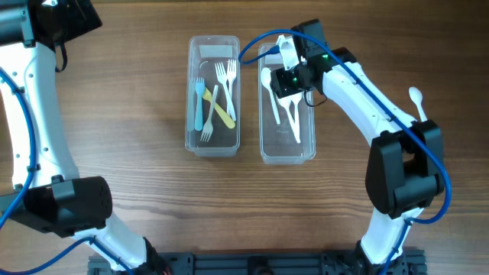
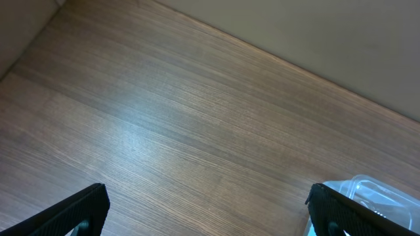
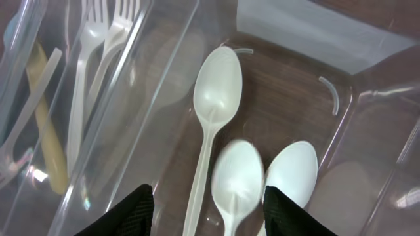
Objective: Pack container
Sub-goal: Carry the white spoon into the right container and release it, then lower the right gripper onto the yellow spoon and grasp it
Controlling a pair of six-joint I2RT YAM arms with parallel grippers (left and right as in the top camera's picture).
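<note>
Two clear plastic containers stand side by side. The left container (image 1: 191, 92) holds white forks (image 1: 227, 79), a blue fork (image 1: 199, 103) and a yellow utensil (image 1: 219, 109). The right container (image 1: 312, 141) holds white spoons (image 1: 290, 114). My right gripper (image 1: 289, 80) hangs over its far end, open. In the right wrist view a blurred white spoon (image 3: 237, 177) lies between the black fingers (image 3: 134, 210) without touching them, beside two other spoons (image 3: 216, 92) (image 3: 295, 170). My left gripper (image 2: 207, 206) is open wide over bare table, with nothing in it.
One white spoon (image 1: 415, 98) lies on the wooden table (image 1: 114, 137) to the right of the right arm. A corner of a clear container (image 2: 371, 190) shows by the left gripper's right finger. A wall borders the table at the far side (image 2: 328, 33).
</note>
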